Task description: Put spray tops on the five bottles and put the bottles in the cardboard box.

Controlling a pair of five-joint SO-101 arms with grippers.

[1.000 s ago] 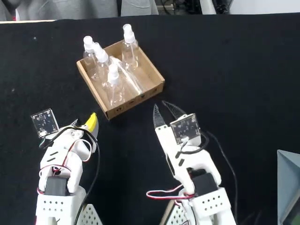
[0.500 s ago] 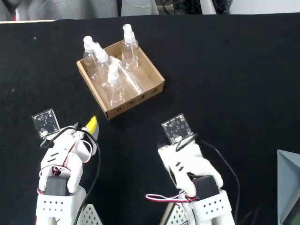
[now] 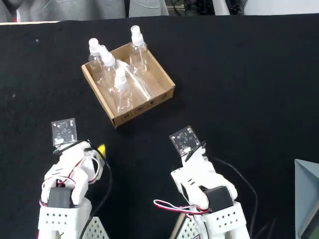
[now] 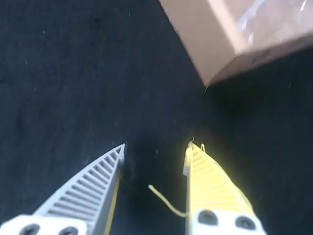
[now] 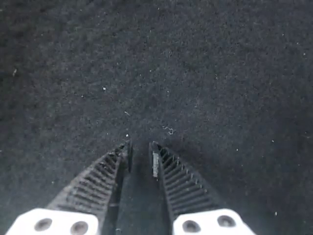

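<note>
We see the shallow brown cardboard box at 11 o'clock on the black cloth table, with clear plastic bottles with white spray tops inside. Our left gripper is spread and empty. The right gripper, at 5 o'clock from the box, is pinched nearly closed on nothing.

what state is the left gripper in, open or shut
Open: the left gripper has its jaws well apart, only black table between them.

matt cardboard box, clear plastic bottles
</note>
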